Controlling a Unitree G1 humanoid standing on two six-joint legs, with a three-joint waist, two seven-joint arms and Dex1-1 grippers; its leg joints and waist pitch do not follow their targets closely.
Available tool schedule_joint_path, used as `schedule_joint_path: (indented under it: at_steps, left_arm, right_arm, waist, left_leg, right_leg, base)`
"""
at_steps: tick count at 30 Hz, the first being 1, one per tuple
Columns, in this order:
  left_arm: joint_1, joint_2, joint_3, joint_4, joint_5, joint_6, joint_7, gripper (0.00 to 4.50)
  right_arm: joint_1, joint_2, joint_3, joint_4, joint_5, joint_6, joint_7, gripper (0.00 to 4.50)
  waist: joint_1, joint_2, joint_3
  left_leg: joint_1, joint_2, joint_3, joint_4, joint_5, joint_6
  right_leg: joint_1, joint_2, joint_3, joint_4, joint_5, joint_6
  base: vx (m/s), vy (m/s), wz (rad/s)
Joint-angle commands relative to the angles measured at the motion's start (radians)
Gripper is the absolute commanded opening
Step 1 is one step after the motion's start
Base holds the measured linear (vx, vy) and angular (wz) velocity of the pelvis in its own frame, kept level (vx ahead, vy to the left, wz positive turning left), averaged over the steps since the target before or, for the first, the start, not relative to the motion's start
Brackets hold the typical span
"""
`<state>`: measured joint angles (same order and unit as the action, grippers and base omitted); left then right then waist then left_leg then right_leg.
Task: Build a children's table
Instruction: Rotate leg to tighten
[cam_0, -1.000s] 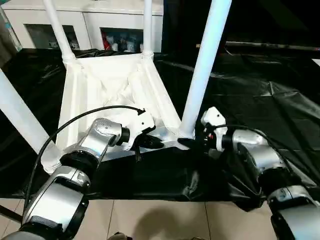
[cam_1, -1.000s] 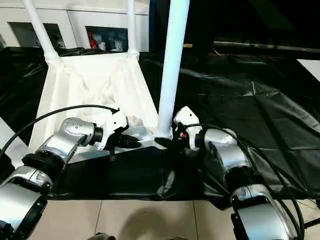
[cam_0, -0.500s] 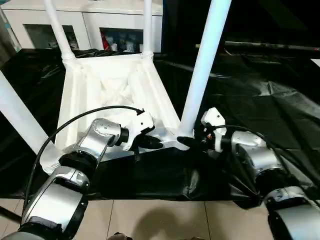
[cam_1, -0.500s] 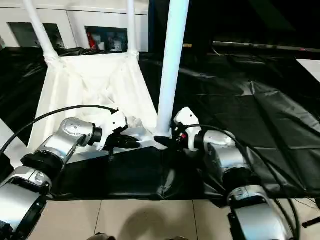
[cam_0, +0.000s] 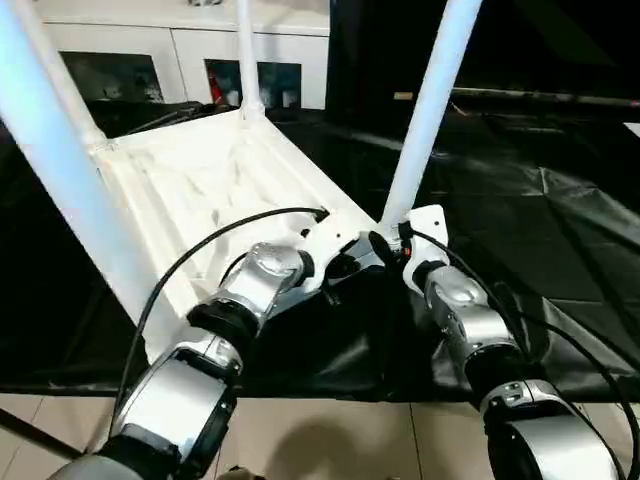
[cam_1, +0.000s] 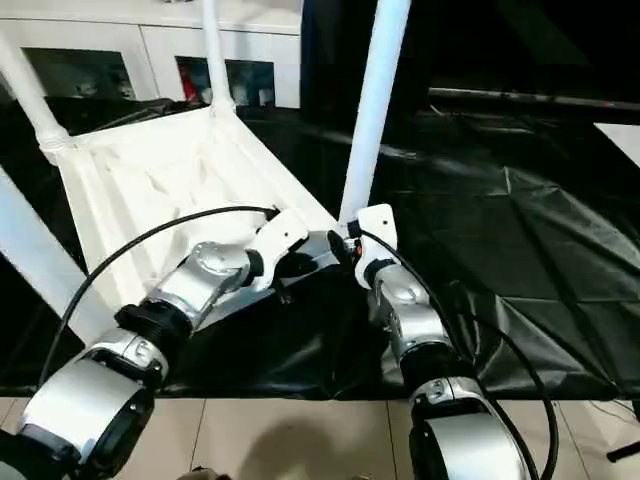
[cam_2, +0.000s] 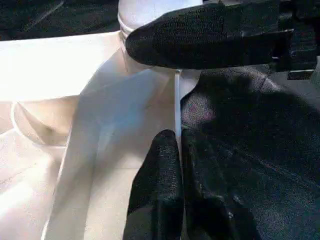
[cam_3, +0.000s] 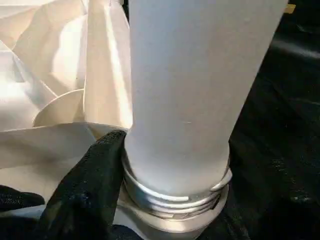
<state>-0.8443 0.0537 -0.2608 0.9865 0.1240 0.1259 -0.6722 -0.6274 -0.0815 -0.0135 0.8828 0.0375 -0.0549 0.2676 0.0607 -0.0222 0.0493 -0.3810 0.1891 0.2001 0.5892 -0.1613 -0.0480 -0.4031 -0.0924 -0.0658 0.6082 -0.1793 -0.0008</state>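
Note:
The white tabletop lies upside down and tilted on black sheeting, with its legs standing up from the corner sockets. The near right leg rises between my arms and the near left leg looms at the left. My left gripper is shut on the thin near rim beside the right corner. My right gripper is closed around the collar of the near right leg, with one black finger pressed against it and the other hidden behind the leg.
Crinkled black sheeting covers the ground under and to the right of the table. A white glass-fronted cabinet stands behind it. Pale floor tiles run along the near edge of the sheeting.
The table's near edge has shifted to the right and the whole table has tilted and swung, the near left leg now looming large. Both grippers moved with it and stand closer together.

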Motion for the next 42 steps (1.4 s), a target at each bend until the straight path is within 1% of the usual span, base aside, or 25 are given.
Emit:
schedule_joint_path:
  at_steps: [1, 2, 3, 4, 5, 6, 9, 10, 12, 13, 14, 15, 16, 18, 24, 29, 31, 33, 34, 35, 36, 38, 39, 40, 42]
  left_arm:
    - [0.014, -0.012, 0.008, 0.009, -0.021, -0.057, -0.006, 0.0]
    - [0.014, -0.012, 0.008, 0.009, -0.021, -0.057, -0.006, 0.0]
    - [0.015, 0.005, 0.006, -0.009, -0.026, -0.076, -0.041, 0.0]
    - [0.015, 0.005, 0.006, -0.009, -0.026, -0.076, -0.041, 0.0]
    - [0.016, 0.01, 0.004, -0.015, -0.026, -0.087, -0.051, 0.0]
    - [0.022, 0.018, 0.003, -0.026, -0.029, -0.092, -0.074, 0.0]
    - [0.04, 0.036, -0.003, -0.057, -0.034, -0.115, -0.125, 0.0]
    - [0.059, 0.046, -0.004, -0.087, -0.043, -0.116, -0.17, 0.0]
    - [0.076, 0.06, -0.01, -0.114, -0.041, -0.129, -0.196, 0.0]
    - [0.082, 0.067, -0.009, -0.127, -0.046, -0.125, -0.217, 0.0]
    - [0.09, 0.077, -0.009, -0.146, -0.053, -0.125, -0.241, 0.0]
    - [0.091, 0.078, -0.009, -0.148, -0.054, -0.125, -0.244, 0.0]
    - [0.091, 0.084, -0.007, -0.149, -0.056, -0.125, -0.254, 0.0]
    - [0.096, 0.091, -0.005, -0.158, -0.059, -0.127, -0.261, 0.0]
    - [0.131, 0.101, 0.001, -0.2, -0.069, -0.124, -0.294, 0.0]
    - [0.141, 0.109, -0.003, -0.221, -0.07, -0.113, -0.319, 0.0]
    - [0.148, 0.121, -0.005, -0.25, -0.089, -0.094, -0.382, 0.0]
    - [0.153, 0.131, -0.004, -0.264, -0.1, -0.091, -0.407, 0.0]
    - [0.154, 0.135, -0.003, -0.269, -0.102, -0.09, -0.41, 0.0]
    - [0.155, 0.144, -0.003, -0.278, -0.106, -0.088, -0.425, 0.0]
    - [0.156, 0.148, -0.004, -0.282, -0.107, -0.087, -0.432, 0.0]
    - [0.157, 0.175, -0.007, -0.299, -0.115, -0.083, -0.472, 0.0]
    - [0.157, 0.182, -0.01, -0.302, -0.116, -0.085, -0.485, 0.0]
    - [0.153, 0.189, -0.012, -0.301, -0.117, -0.087, -0.497, 0.0]
    - [0.144, 0.2, -0.01, -0.3, -0.117, -0.087, -0.507, 0.0]
  right_arm:
    - [0.015, -0.001, 0.036, -0.025, -0.002, 0.007, 0.07, 3.46]
    - [0.015, -0.001, 0.036, -0.025, -0.002, 0.007, 0.07, 3.56]
    - [0.015, -0.043, 0.049, -0.041, -0.022, 0.024, 0.071, 3.72]
    - [0.015, -0.043, 0.049, -0.041, -0.022, 0.024, 0.071, 3.72]
    - [0.016, -0.057, 0.051, -0.047, -0.028, 0.033, 0.07, 3.72]
    - [0.019, -0.078, 0.056, -0.056, -0.04, 0.041, 0.079, 3.72]
    - [0.028, -0.116, 0.056, -0.077, -0.053, 0.057, 0.095, 3.72]
    - [0.039, -0.136, 0.048, -0.097, -0.053, 0.072, 0.111, 3.72]
    - [0.049, -0.15, 0.059, -0.112, -0.066, 0.077, 0.129, 3.72]
    - [0.055, -0.158, 0.068, -0.122, -0.071, 0.081, 0.134, 3.72]
    - [0.065, -0.165, 0.079, -0.138, -0.071, 0.088, 0.145, 3.72]
    - [0.067, -0.166, 0.08, -0.14, -0.07, 0.089, 0.147, 3.72]
    - [0.073, -0.171, 0.089, -0.149, -0.074, 0.09, 0.156, 3.72]
    - [0.091, -0.179, 0.098, -0.174, -0.074, 0.098, 0.17, 3.72]
    - [0.141, -0.194, 0.104, -0.245, -0.08, 0.125, 0.18, 3.72]
    - [0.158, -0.208, 0.102, -0.268, -0.075, 0.127, 0.184, 3.72]
    - [0.16, -0.197, 0.086, -0.285, -0.059, 0.11, 0.168, 3.72]
    - [0.153, -0.184, 0.079, -0.288, -0.047, 0.091, 0.166, 3.72]
    - [0.149, -0.178, 0.075, -0.29, -0.036, 0.087, 0.173, 3.72]
    - [0.141, -0.174, 0.072, -0.294, -0.018, 0.081, 0.201, 3.72]
    - [0.139, -0.173, 0.072, -0.296, -0.011, 0.08, 0.213, 4.04]
    - [0.129, -0.177, 0.076, -0.322, 0.024, 0.1, 0.277, 4.09]
    - [0.133, -0.188, 0.081, -0.34, 0.039, 0.114, 0.317, 4.13]
    - [0.137, -0.205, 0.087, -0.36, 0.054, 0.13, 0.362, 4.23]
    - [0.15, -0.241, 0.096, -0.398, 0.075, 0.156, 0.433, 4.38]
  waist:
    - [0.001, -0.036, -0.057]
    - [0.0, -0.046, -0.057]
    - [0.005, -0.042, -0.058]
    - [0.002, -0.051, -0.058]
    - [0.002, -0.048, -0.058]
    - [-0.002, -0.057, -0.056]
    - [0.002, -0.06, -0.057]
    - [0.004, -0.053, -0.055]
    - [0.004, -0.057, -0.056]
    - [0.007, -0.045, -0.057]
    - [0.006, -0.04, -0.056]
    - [0.005, -0.044, -0.057]
    - [0.004, -0.04, -0.056]
    - [0.003, -0.043, -0.056]
    - [0.005, -0.041, -0.054]
    - [0.009, -0.048, -0.056]
    - [0.014, -0.029, -0.056]
    - [0.011, -0.033, -0.058]
    - [0.012, -0.016, -0.059]
    - [0.011, -0.021, -0.058]
    - [0.011, -0.007, -0.058]
    - [0.011, -0.011, -0.059]
    - [0.01, -0.019, -0.058]
    - [0.014, -0.013, -0.058]
    - [0.02, -0.015, -0.057]
  left_leg:
    - [0.016, 0.038, -0.02, -0.071, -0.284, 0.056]
    - [0.014, 0.038, -0.02, -0.071, -0.281, 0.058]
    - [0.017, 0.04, -0.022, -0.072, -0.274, 0.055]
    - [0.015, 0.042, -0.021, -0.072, -0.27, 0.053]
    - [0.017, 0.042, -0.022, -0.073, -0.272, 0.05]
    - [0.016, 0.043, -0.02, -0.073, -0.282, 0.047]
    - [0.016, 0.045, -0.022, -0.073, -0.272, 0.042]
    - [0.018, 0.046, -0.019, -0.073, -0.277, 0.044]
    - [0.016, 0.047, -0.02, -0.074, -0.27, 0.043]
    - [0.018, 0.047, -0.021, -0.074, -0.268, 0.039]
    - [0.016, 0.047, -0.021, -0.075, -0.263, 0.035]
    - [0.018, 0.047, -0.019, -0.075, -0.267, 0.034]
    - [0.017, 0.047, -0.02, -0.076, -0.277, 0.03]
    - [0.017, 0.047, -0.021, -0.076, -0.286, 0.024]
    - [0.019, 0.049, -0.021, -0.079, -0.303, 0.014]
    - [0.017, 0.049, -0.022, -0.078, -0.286, 0.016]
    - [0.018, 0.049, -0.024, -0.08, -0.281, 0.012]
    - [0.015, 0.049, -0.023, -0.08, -0.277, 0.009]
    - [0.017, 0.048, -0.024, -0.081, -0.278, 0.005]
    - [0.017, 0.047, -0.022, -0.08, -0.281, 0.005]
    - [0.02, 0.048, -0.022, -0.082, -0.3, 0.001]
    - [0.016, 0.045, -0.022, -0.078, -0.29, 0.009]
    - [0.014, 0.045, -0.02, -0.076, -0.274, 0.025]
    - [0.016, 0.046, -0.019, -0.073, -0.248, 0.037]
    - [0.017, 0.048, -0.018, -0.072, -0.221, 0.048]
  right_leg:
    - [0.032, -0.062, 0.04, -0.1, -0.407, -0.145]
    - [0.033, -0.062, 0.039, -0.098, -0.412, -0.139]
    - [0.033, -0.065, 0.039, -0.098, -0.415, -0.135]
    - [0.031, -0.064, 0.039, -0.095, -0.406, -0.135]
    - [0.03, -0.064, 0.04, -0.095, -0.398, -0.138]
    - [0.027, -0.063, 0.039, -0.098, -0.398, -0.139]
    - [0.03, -0.064, 0.041, -0.093, -0.373, -0.142]
    - [0.027, -0.063, 0.044, -0.093, -0.346, -0.155]
    - [0.029, -0.063, 0.044, -0.089, -0.322, -0.162]
    - [0.029, -0.064, 0.045, -0.087, -0.31, -0.168]
    - [0.032, -0.061, 0.045, -0.084, -0.281, -0.177]
    - [0.031, -0.06, 0.045, -0.085, -0.277, -0.178]
    - [0.031, -0.06, 0.045, -0.084, -0.282, -0.182]
    - [0.033, -0.06, 0.045, -0.085, -0.286, -0.181]
    - [0.031, -0.06, 0.047, -0.087, -0.304, -0.175]
    - [0.032, -0.061, 0.047, -0.084, -0.294, -0.171]
    - [0.033, -0.063, 0.048, -0.082, -0.27, -0.176]
    - [0.037, -0.059, 0.047, -0.078, -0.224, -0.188]
    - [0.037, -0.059, 0.048, -0.076, -0.193, -0.201]
    - [0.037, -0.057, 0.047, -0.076, -0.182, -0.206]
    - [0.038, -0.056, 0.047, -0.077, -0.167, -0.219]
    - [0.045, -0.057, 0.047, -0.069, -0.14, -0.236]
    - [0.047, -0.056, 0.047, -0.069, -0.135, -0.241]
    - [0.046, -0.059, 0.048, -0.067, -0.13, -0.248]
    - [0.047, -0.058, 0.048, -0.065, -0.123, -0.25]
  base:
    - [0.0, 0.0, 0.0]
    - [0.0, 0.0, 0.0]
    - [0.0, 0.0, 0.0]
    - [0.0, 0.0, 0.0]
    - [0.0, 0.0, 0.0]
    - [0.0, 0.0, 0.0]
    - [0.0, 0.0, 0.0]
    - [0.0, 0.0, 0.0]
    - [0.0, 0.0, 0.0]
    - [0.0, 0.0, 0.0]
    - [0.0, 0.0, 0.0]
    - [0.0, 0.0, 0.0]
    - [0.0, 0.0, 0.0]
    - [0.0, 0.0, 0.0]
    - [0.0, 0.0, 0.0]
    - [0.0, 0.0, 0.0]
    - [0.0, 0.0, 0.0]
    - [0.0, 0.0, 0.0]
    - [0.0, 0.0, 0.0]
    - [0.0, 0.0, 0.0]
    - [0.0, 0.0, 0.0]
    - [0.0, 0.0, 0.0]
    - [0.0, 0.0, 0.0]
    - [0.0, 0.0, 0.0]
    - [0.0, 0.0, 0.0]
